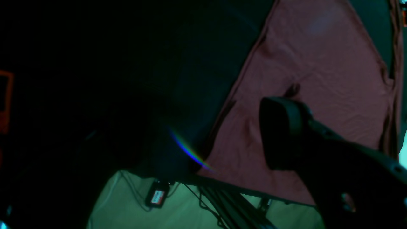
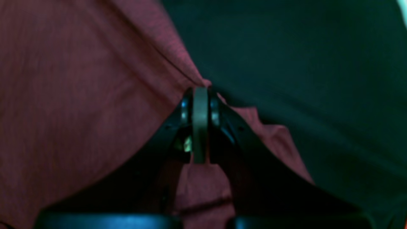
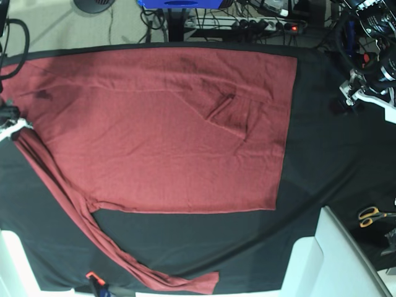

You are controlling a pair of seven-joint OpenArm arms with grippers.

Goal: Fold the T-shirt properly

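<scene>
T-shirt [image 3: 167, 133] spread flat over black table cover [image 3: 322, 161], body toward far side, one long sleeve trailing along left edge down to near edge. Right gripper [image 2: 200, 95] pressed together, pinching a fold of maroon fabric at shirt's edge, at far left in base view. Left gripper [image 3: 346, 99] at far right over bare cover, clear of shirt; spread wide, nothing between jaws, one finger [image 1: 279, 133] seen above fabric. Scissors [image 3: 373, 216] at right, near corner.
</scene>
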